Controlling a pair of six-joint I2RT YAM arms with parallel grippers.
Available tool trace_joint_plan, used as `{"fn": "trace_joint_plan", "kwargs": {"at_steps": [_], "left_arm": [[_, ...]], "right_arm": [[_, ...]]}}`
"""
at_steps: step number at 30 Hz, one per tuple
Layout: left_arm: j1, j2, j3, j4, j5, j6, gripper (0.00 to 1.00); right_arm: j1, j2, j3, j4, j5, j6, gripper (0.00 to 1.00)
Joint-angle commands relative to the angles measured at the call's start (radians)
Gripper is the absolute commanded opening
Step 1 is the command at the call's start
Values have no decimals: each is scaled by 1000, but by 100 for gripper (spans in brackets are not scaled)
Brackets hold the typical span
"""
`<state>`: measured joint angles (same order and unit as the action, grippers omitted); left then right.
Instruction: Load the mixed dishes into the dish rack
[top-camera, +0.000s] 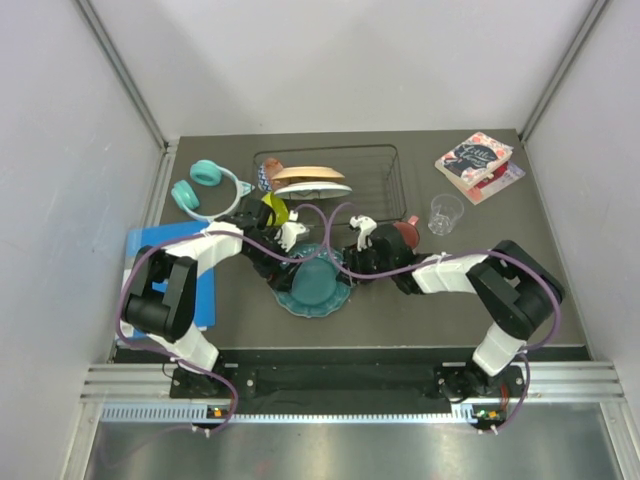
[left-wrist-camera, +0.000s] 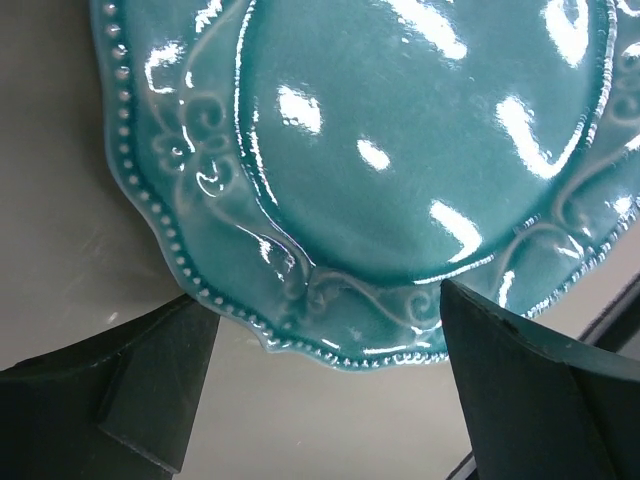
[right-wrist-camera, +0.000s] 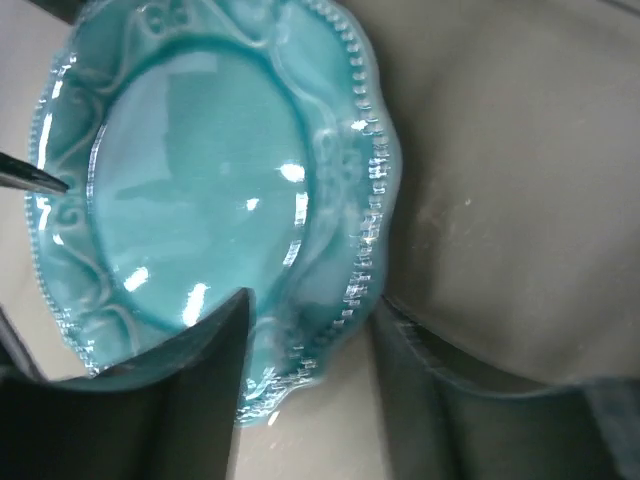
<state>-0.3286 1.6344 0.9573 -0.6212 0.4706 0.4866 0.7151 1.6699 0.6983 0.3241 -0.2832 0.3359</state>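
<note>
The teal scalloped plate (top-camera: 316, 286) lies on the table in front of the black wire dish rack (top-camera: 385, 170). My left gripper (top-camera: 290, 263) is open at its left rim; in the left wrist view (left-wrist-camera: 325, 300) the beaded rim (left-wrist-camera: 330, 345) sits just ahead of the fingers, untouched. My right gripper (top-camera: 348, 268) is closing and straddles the plate's right rim (right-wrist-camera: 312, 303), one finger (right-wrist-camera: 200, 390) over the plate (right-wrist-camera: 190, 180), the other beside it. The rack holds the cream plate (top-camera: 308, 173), the white plate (top-camera: 314, 189) and the yellow-green bowl (top-camera: 275, 208). The pink mug (top-camera: 407, 232) stands behind the right arm.
Teal headphones (top-camera: 205, 186) lie left of the rack. A blue folder (top-camera: 160, 262) lies under the left arm. A clear glass (top-camera: 446, 212) and floral books (top-camera: 476, 160) sit at the back right. Both arms meet over the table's middle.
</note>
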Motion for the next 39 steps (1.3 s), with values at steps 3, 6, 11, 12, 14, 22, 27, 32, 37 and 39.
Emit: {"fn": "trace_joint_plan", "kwargs": {"at_steps": [3,6,11,12,14,22,27,32,37,39], "left_arm": [[-61,-24,-32,72,45,18,89],[-76,-57,-31,46,74,-3,77],[-98,-106,15,-14,122,-49,34],[-101,-111,23,-34,126,-52,28],[-105,-128,55,-63,138,-63,17],[-105,-182,95,-152,177,-97,22],[-44,-235,98,-245,120,-24,27],[59,-291,87,-411,117,205,30],[71,-265,80,-472,144,288,67],[71,-251,109,-505,187,302,75]], "right_arm": [[70,74,-39,141,-180,83,27],[78,56,-63,190,-230,101,20],[84,2,-106,236,-261,95,6],[84,-13,-112,243,-267,92,4],[90,-28,-115,250,-269,75,0],[115,-41,-91,234,-220,41,0],[130,-64,-102,207,-174,14,0],[135,-125,-76,139,-119,-47,0],[168,-219,-17,38,-14,-152,0],[179,-245,18,4,19,-178,0]]}}
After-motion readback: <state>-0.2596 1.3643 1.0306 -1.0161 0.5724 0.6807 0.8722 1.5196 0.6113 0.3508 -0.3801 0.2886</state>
